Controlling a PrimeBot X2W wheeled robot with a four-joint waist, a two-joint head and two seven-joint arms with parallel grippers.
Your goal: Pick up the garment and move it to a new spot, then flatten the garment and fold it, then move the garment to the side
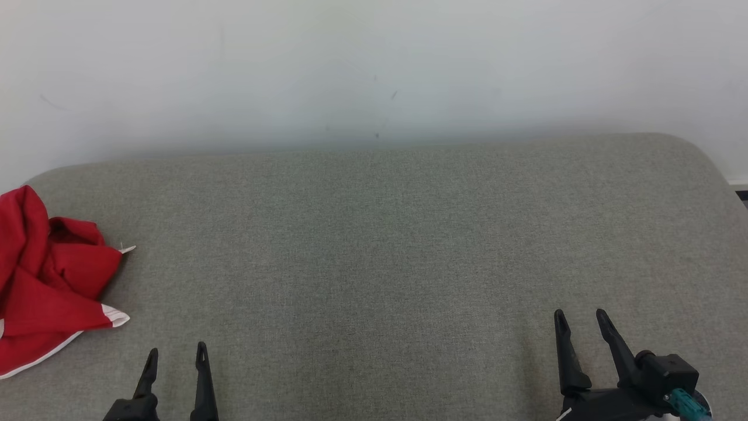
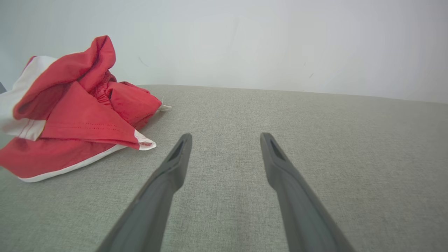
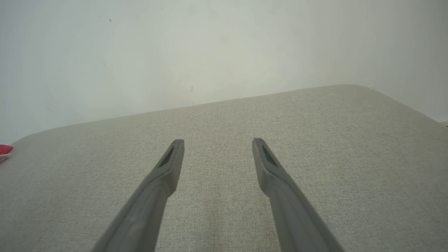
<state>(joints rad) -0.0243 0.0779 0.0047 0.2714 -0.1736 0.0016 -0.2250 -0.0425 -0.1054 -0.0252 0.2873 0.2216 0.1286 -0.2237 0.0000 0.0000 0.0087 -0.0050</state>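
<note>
The red garment [image 1: 52, 280] with white trim lies crumpled in a heap at the far left of the grey padded surface [image 1: 374, 245], and the left edge of the head view cuts it. The left gripper [image 1: 177, 349] is at the near edge, close to the garment on its right side but not touching it. Its two dark fingers are spread apart and hold nothing. The right gripper [image 1: 579, 313] is at the near right, well apart from the garment, also spread wide with nothing between its fingers. Both grippers point toward the white wall [image 1: 374, 58] behind the surface.
</note>
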